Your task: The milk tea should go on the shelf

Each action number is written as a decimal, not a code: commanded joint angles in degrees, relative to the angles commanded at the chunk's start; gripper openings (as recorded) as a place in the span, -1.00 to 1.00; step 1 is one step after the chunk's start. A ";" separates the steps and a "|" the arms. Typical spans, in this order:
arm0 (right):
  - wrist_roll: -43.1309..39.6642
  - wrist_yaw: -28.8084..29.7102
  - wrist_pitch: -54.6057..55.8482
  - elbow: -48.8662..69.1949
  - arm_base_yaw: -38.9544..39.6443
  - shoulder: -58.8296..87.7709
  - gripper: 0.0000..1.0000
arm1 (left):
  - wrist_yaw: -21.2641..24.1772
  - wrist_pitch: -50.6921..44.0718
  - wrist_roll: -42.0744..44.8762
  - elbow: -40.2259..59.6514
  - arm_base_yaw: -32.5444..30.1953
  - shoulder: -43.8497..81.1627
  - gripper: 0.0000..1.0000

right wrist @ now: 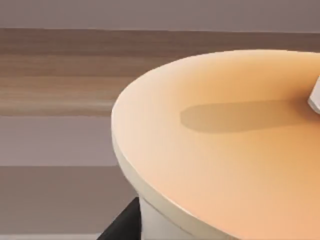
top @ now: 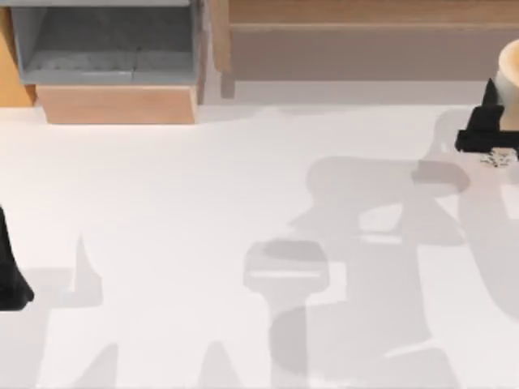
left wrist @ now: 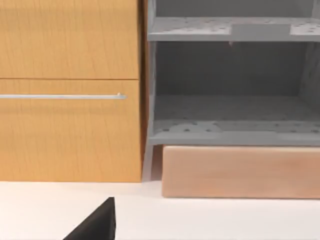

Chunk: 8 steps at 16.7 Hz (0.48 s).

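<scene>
One cup: milk tea (top: 512, 81), tapered, smooth orange-tan top with a cream rim, at the bench's right edge just before the shelf.
Shelf (top: 365, 16): one long brown wooden board, taupe-grey front, light post at its end.
Right claw (top: 496, 121): black, pinching the cup's side.
Left claw (top: 12, 279): at the left edge; finger spread cannot be told.
Cabinet (top: 105, 40): grey box, light wood front.
Bench (top: 203, 227): white, smooth.

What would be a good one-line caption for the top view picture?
Right gripper grips the milk tea at the table's right edge, just before the shelf; left gripper is parked far left.
</scene>
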 joint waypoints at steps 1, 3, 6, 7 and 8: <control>-0.55 0.96 -1.49 1.32 0.38 -0.99 -1.00 | 0.00 0.00 0.00 0.00 0.00 0.00 1.00; -1.60 2.74 -5.44 4.79 1.10 -2.88 -1.00 | 0.00 0.00 0.00 0.00 0.00 0.00 1.00; -2.60 4.30 -14.06 12.35 1.77 -5.29 -1.00 | 0.00 0.00 0.00 0.00 0.00 0.00 1.00; -2.71 4.40 -17.53 15.40 1.83 -5.89 -1.00 | 0.00 0.00 0.00 0.00 0.00 0.00 1.00; -2.71 4.27 -21.23 18.62 1.78 -6.35 -1.00 | 0.00 0.00 0.00 0.00 0.00 0.00 1.00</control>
